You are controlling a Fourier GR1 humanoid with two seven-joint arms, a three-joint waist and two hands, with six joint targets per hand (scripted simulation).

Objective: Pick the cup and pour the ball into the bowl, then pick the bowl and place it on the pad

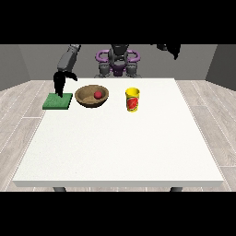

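A brown wooden bowl point(91, 97) stands on the table's far left part with a red ball point(97, 94) inside it. To its right a yellow cup point(132, 100) with a red mark stands upright. A green pad point(58, 101) lies left of the bowl. The hand at the view's left point(60, 83) hangs with fingers pointing down just above the pad's far edge and holds nothing. The hand at the view's right point(172, 50) is raised high at the top of the view, far from the cup.
The white table point(120, 147) stretches wide towards the camera. The robot's torso point(118, 62) stands behind the far edge.
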